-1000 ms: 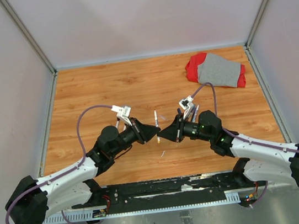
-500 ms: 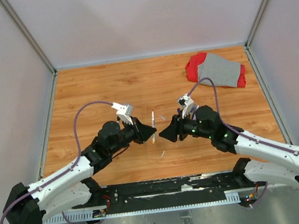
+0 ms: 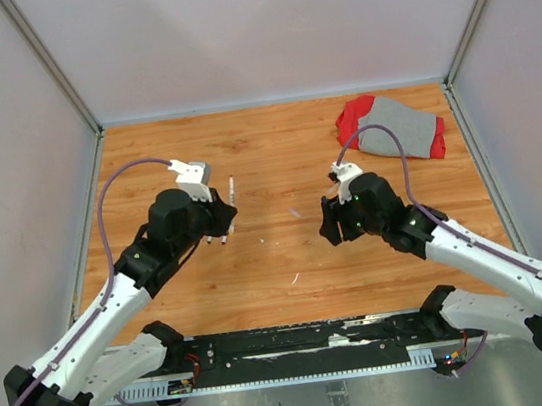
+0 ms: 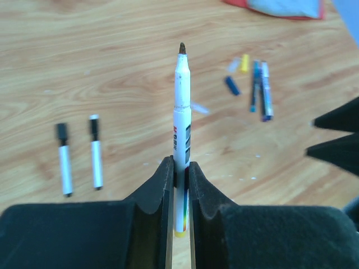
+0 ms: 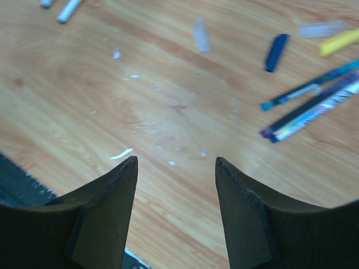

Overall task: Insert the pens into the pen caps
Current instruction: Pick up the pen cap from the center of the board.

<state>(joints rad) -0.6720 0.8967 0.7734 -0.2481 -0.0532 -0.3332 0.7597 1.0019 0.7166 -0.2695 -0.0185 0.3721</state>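
Observation:
My left gripper is shut on a white pen with a yellow rear end, its bare dark tip pointing away from me. From above, that pen sticks out of the left gripper over the left part of the floor. My right gripper stands open and empty above bare wood. A blue pen cap, a yellow cap and two clear caps lie ahead of it, beside several thin pens. Two capped white pens lie side by side at the left.
A red and grey cloth lies at the back right of the wooden floor. A small white scrap rests near the right gripper's left finger. Grey walls enclose the floor on three sides.
The two grippers met tip to tip at the pen in the middle. The right gripper has opened and drawn back right. The left arm has carried the pen back and left.

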